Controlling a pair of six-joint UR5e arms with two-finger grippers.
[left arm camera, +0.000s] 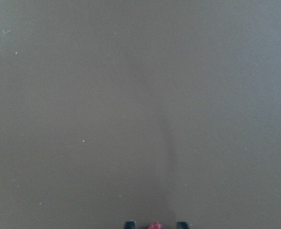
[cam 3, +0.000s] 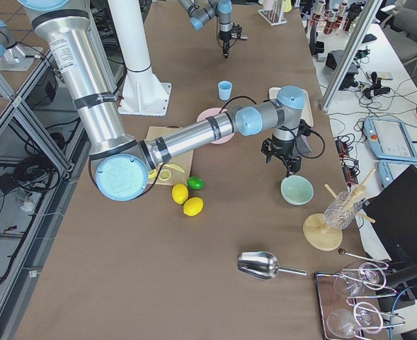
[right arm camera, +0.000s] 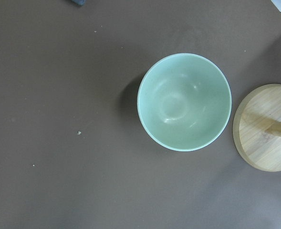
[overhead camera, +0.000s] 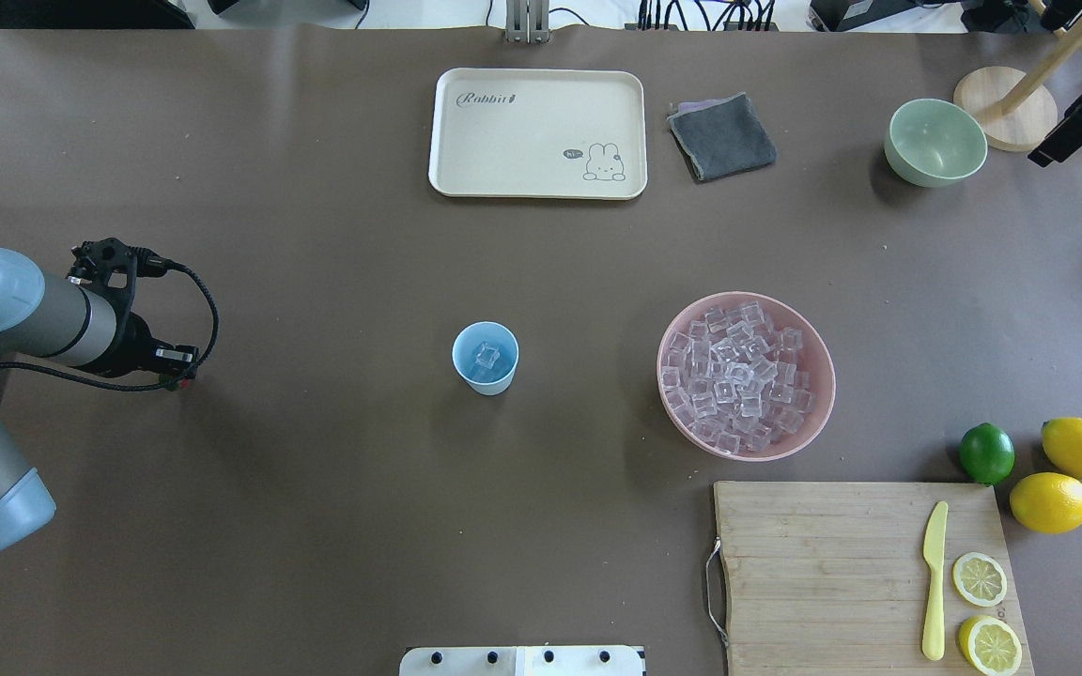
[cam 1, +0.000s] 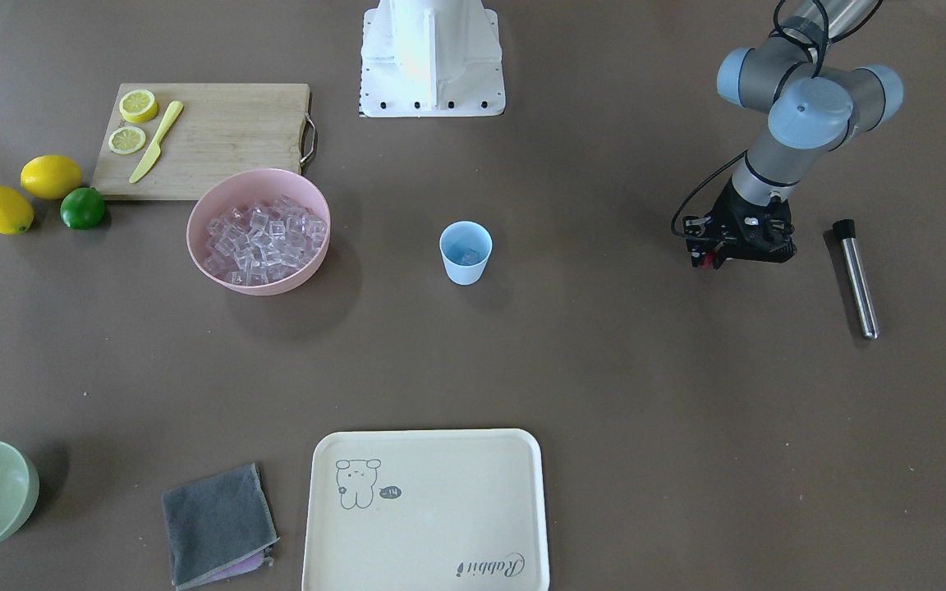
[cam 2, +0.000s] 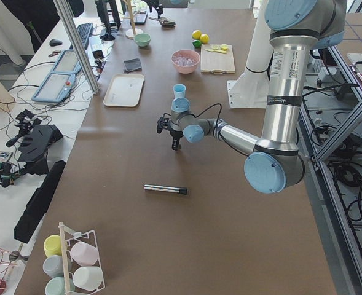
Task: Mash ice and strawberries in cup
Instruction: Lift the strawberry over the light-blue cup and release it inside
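Left gripper over brown tabletop, far from the cup.
Its fingertips sit slightly apart with a small red thing between; whether they clamp it cannot be told; the right gripper is open. The tapered pale-blue plastic cup stands upright mid-tabletop, mouth up, one glassy cube of ice inside; more fills the pink bowl to its right.

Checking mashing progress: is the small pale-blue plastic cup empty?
Not empty: the pale-blue plastic cup holds clear ice cubes at its bottom.
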